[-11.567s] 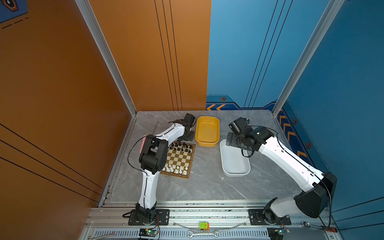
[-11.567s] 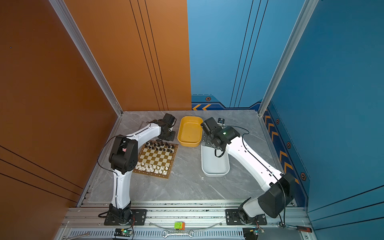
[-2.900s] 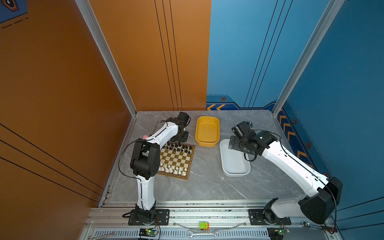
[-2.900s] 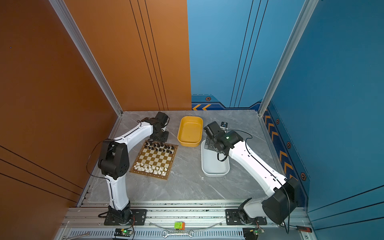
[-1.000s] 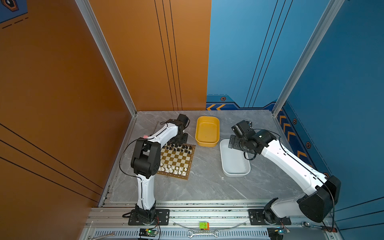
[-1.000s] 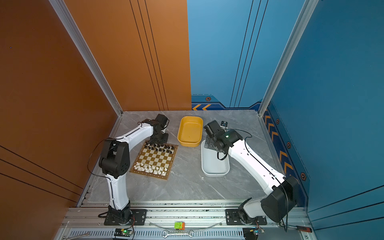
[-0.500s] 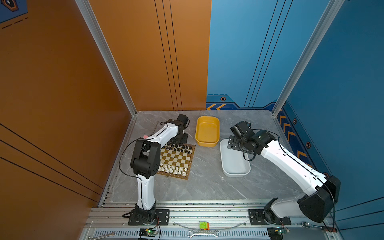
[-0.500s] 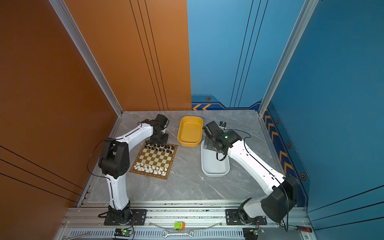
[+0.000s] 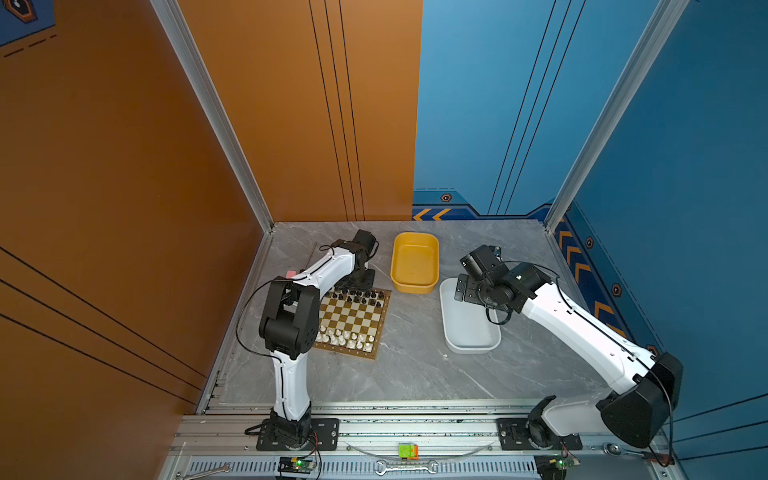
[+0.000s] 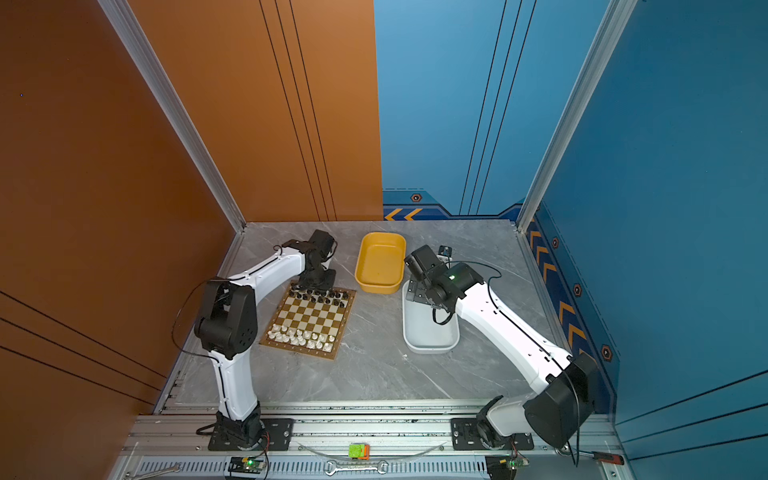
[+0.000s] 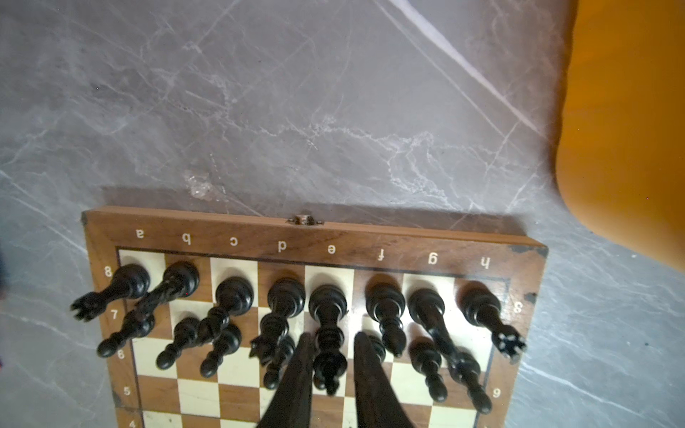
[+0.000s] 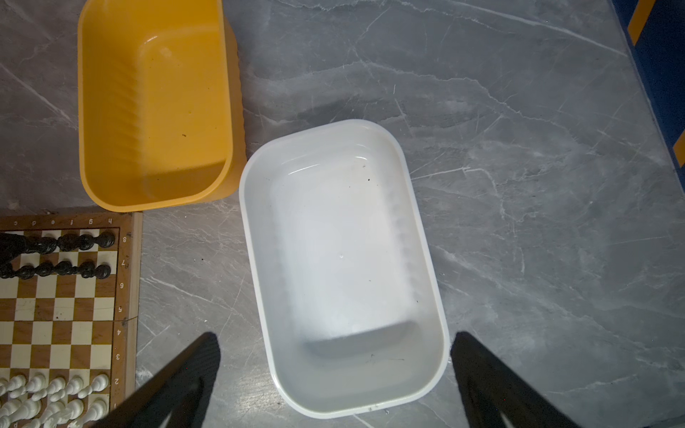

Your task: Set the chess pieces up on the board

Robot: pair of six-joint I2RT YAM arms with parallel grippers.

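Black fingers of the left gripper (image 11: 332,335) stand slightly parted either side of the black king (image 11: 328,326), low in the left wrist view; we see a thin gap, no pinch. The board (image 9: 351,318) lies left of centre in both top views, black pieces (image 9: 355,296) along its upper edge, white pieces (image 9: 345,338) along its lower. The right gripper (image 12: 335,339) gapes wide above the white tub (image 12: 333,241).
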